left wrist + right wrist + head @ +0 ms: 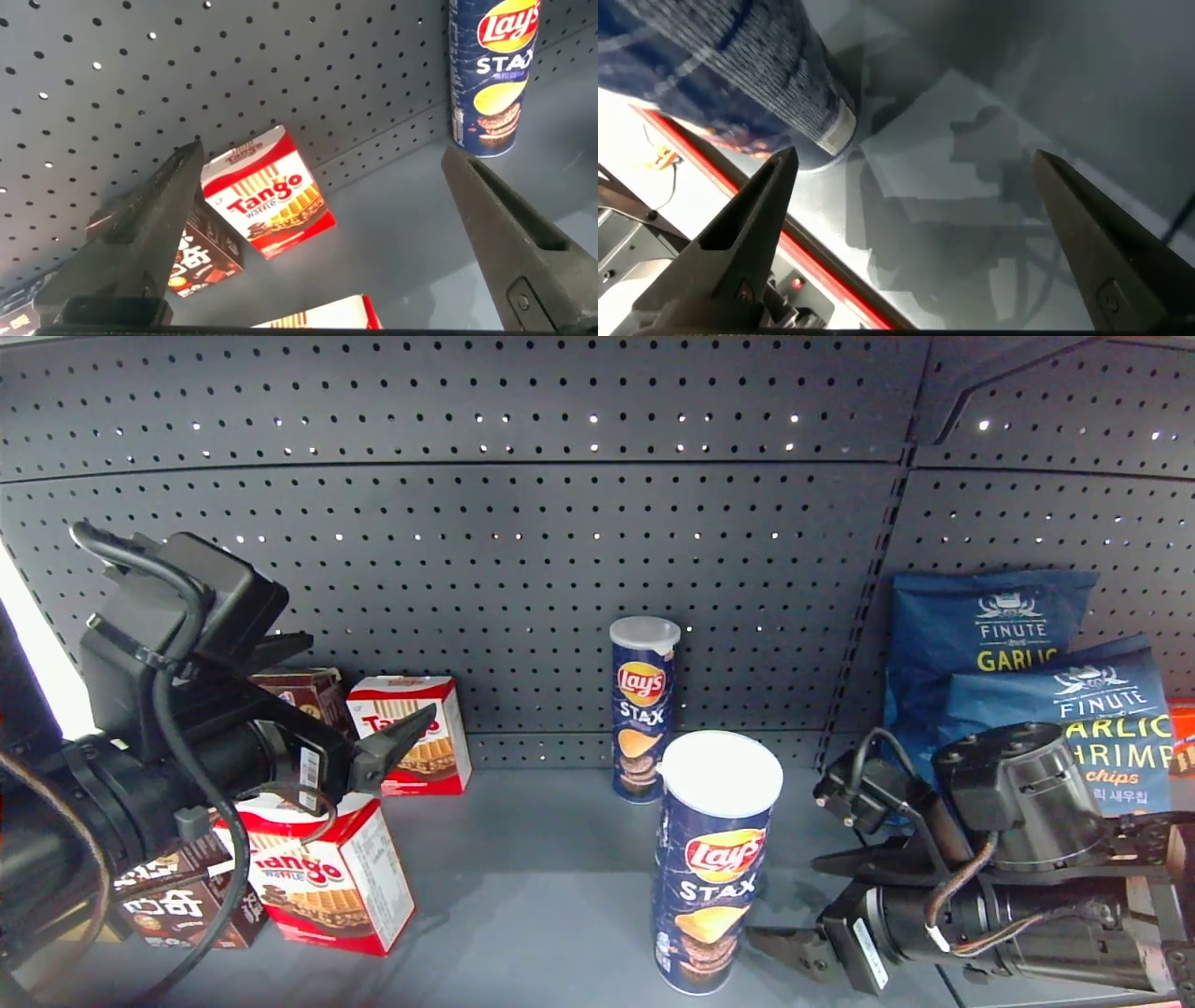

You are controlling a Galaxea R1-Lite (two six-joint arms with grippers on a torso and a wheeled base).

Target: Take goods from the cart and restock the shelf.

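Far left of the grey shelf: a brown chocolate box stands at the front edge, touching a red-and-white wafer box on its right. A second brown box and a second wafer box stand behind them against the pegboard back panel.

The left gripper hangs above the front wafer box. Its fingers are spread wide and hold nothing. In the left wrist view the rear wafer box lies between the spread fingers, farther off and untouched.

Centre: two upright chip cans with white lids. The rear can is close to the back panel. The front can stands near the shelf's front edge, apart from the rear one.

Right: the right gripper lies low over the shelf, just beside the front can's base, fingers wide and empty. The can is outside them.

Far right: two blue snack bags lean against the panel, overlapping.
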